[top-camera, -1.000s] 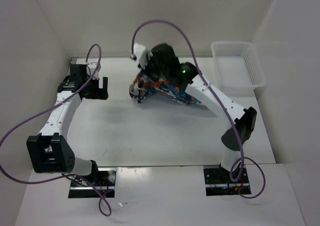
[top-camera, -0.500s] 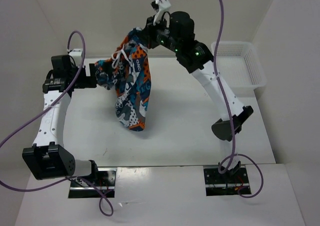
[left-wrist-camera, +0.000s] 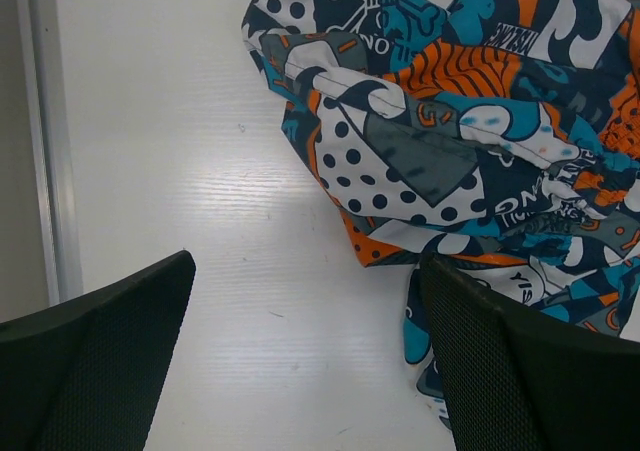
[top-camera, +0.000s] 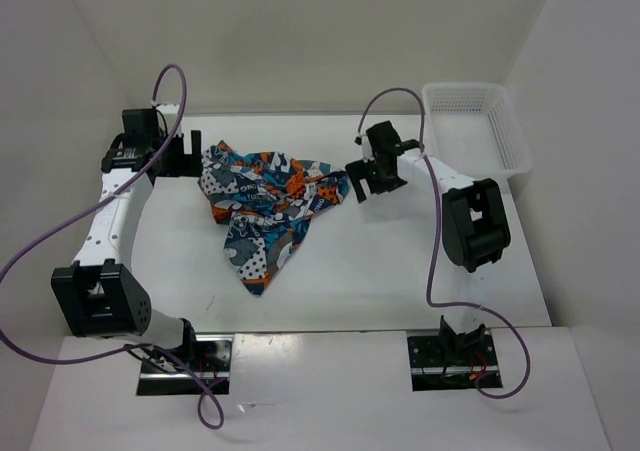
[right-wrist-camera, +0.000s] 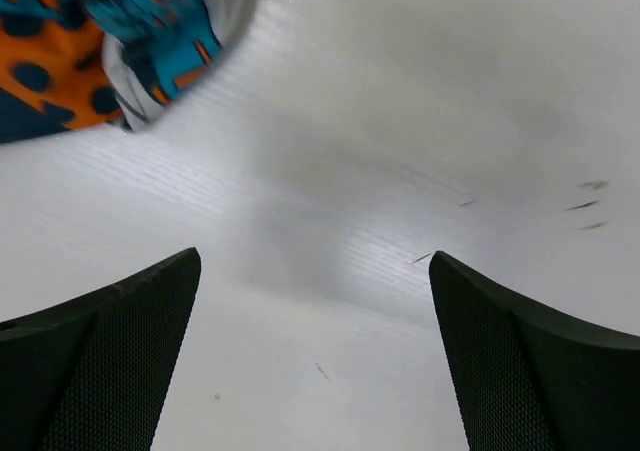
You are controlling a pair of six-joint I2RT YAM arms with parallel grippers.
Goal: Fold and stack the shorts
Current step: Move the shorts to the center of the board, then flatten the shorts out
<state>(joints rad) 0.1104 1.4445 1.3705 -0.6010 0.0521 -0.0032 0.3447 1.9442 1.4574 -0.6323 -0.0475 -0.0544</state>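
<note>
Shorts (top-camera: 265,206): crumpled, unfolded heap on the white bench (top-camera: 380,271), toward its far edge and left of centre; one part trails toward the near edge.
Left end effector (top-camera: 186,157): jaws spread wide, grasping nothing; just beside the heap's left edge, one finger (left-wrist-camera: 520,371) overlapping the fabric in the wrist view.
Right end effector (top-camera: 357,179): jaws spread wide over bare bench, grasping nothing; cloth lies just beyond its fingertips.
White mesh basket (top-camera: 520,153): far right corner, well apart from the cloth.

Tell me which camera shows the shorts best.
The top external view: the whole shorts lie crumpled on the table. The left wrist view shows only a close-up part; the right wrist catches a blurred corner.
</note>
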